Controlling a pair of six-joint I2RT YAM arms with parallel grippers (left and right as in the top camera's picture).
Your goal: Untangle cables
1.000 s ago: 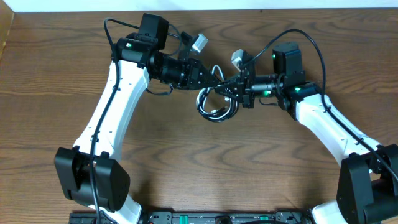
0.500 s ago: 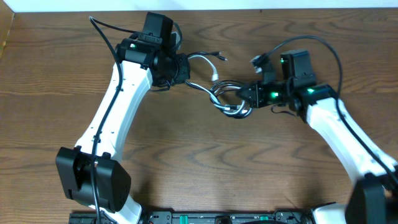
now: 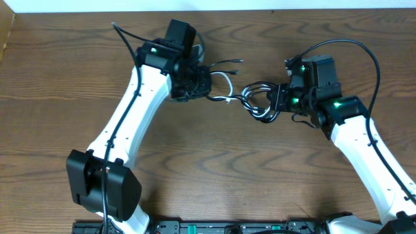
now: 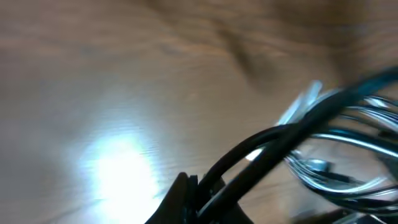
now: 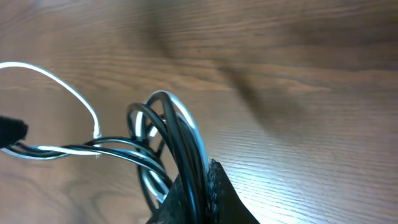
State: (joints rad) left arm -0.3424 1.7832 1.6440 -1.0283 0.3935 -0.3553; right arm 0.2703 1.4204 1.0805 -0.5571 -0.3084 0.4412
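The cables are a tangle of thin black cords and one white cord, stretched between my two grippers above the wooden table. My left gripper is shut on black cords at the left end; loose plug ends stick out beside it. My right gripper is shut on the coiled loops at the right end. The white cord arcs out to the left in the right wrist view. The left wrist view is blurred.
The table's far edge runs along the top, close behind both arms. Thicker black arm cables loop above the right arm and behind the left arm. Bare wood lies in front of the arms.
Both arms have shifted to the right. The grippers have drawn apart, so the tangle is pulled out longer between them. The loose plug ends now trail by the left gripper.
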